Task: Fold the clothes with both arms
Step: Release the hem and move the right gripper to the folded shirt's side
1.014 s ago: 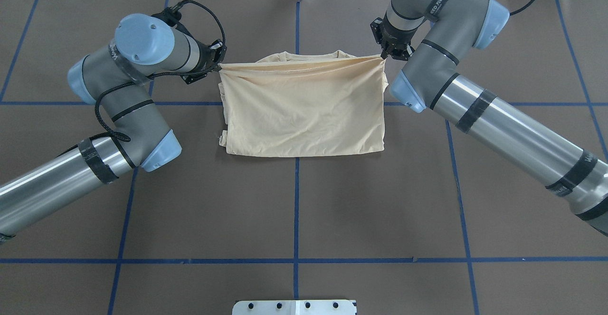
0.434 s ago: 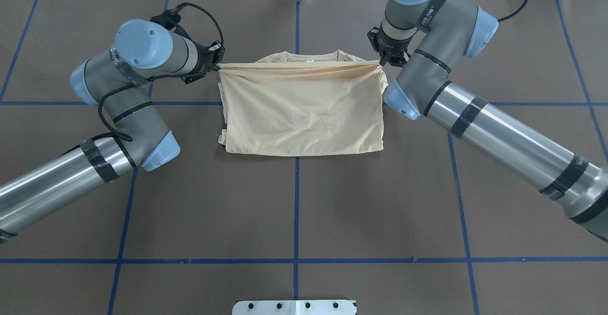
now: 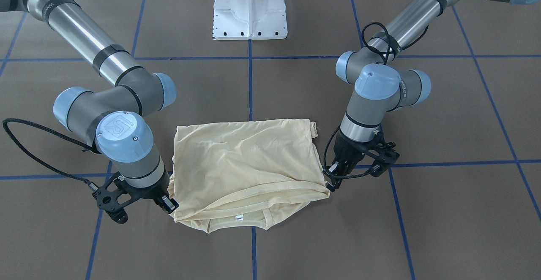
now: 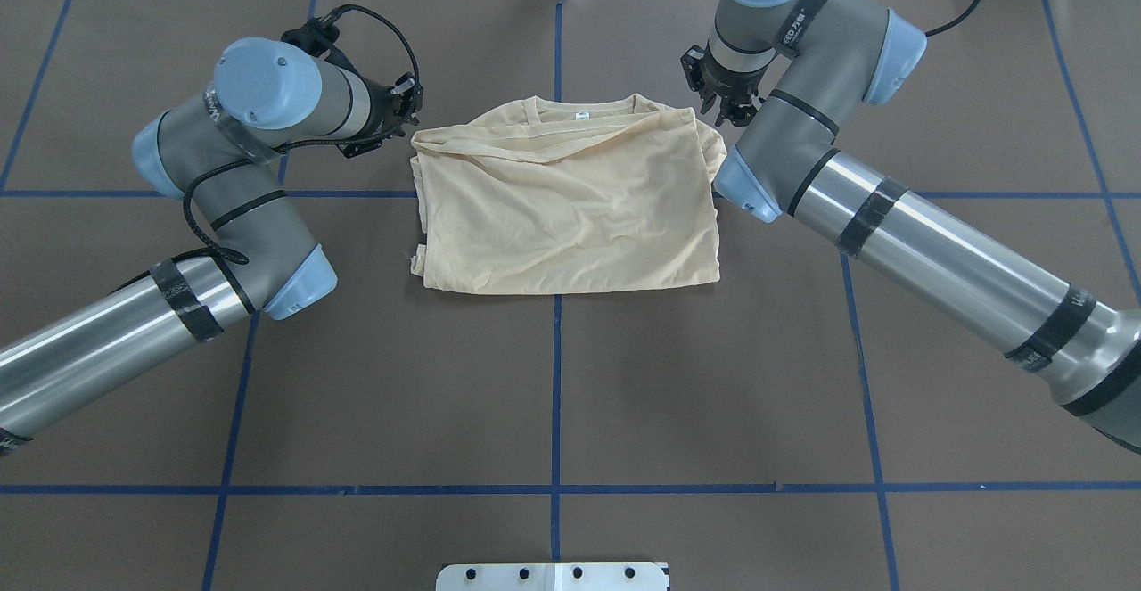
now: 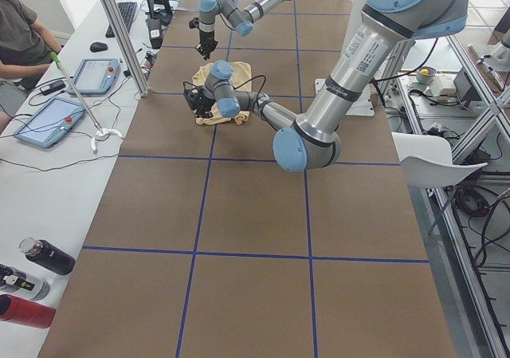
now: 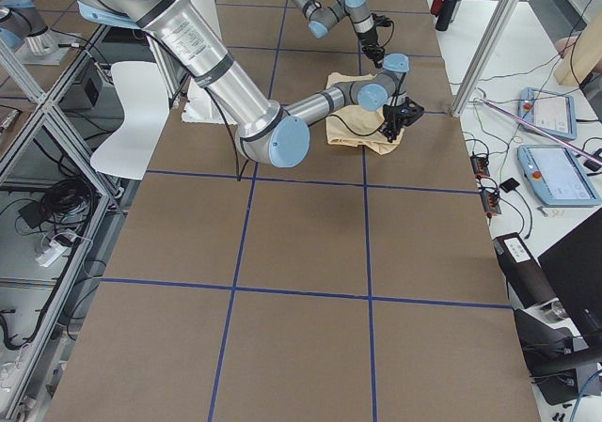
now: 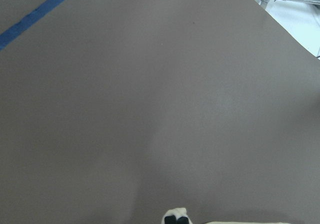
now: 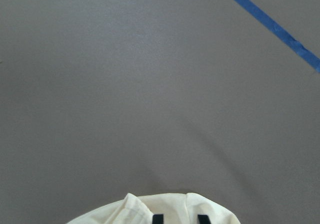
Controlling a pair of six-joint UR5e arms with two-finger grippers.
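The pale cream-yellow shirt [image 4: 570, 217] lies folded in half near the table's far middle, its ribbed collar [image 4: 579, 110] and white label [image 3: 239, 218] showing at the far edge. No print shows. My left gripper [image 4: 408, 127] is at the folded layer's left corner; in the left wrist view its fingertips [image 7: 175, 218] are together with cloth around them. My right gripper [image 4: 724, 112] stands just off the right corner, and the hem there lies slack. In the right wrist view its fingertips [image 8: 158, 218] are apart over the cloth [image 8: 150, 209].
The brown table mat [image 4: 553, 377] carries blue tape grid lines. The white pedestal base [image 3: 250, 7] stands at the robot's side of the table. A bench with tablets [image 5: 48, 119] and a seated person [image 5: 20, 31] lies past the far edge.
The taut top hem has gone slack and dropped onto the shirt. My right gripper has let go of its corner and drawn slightly away. The left arm has barely moved.
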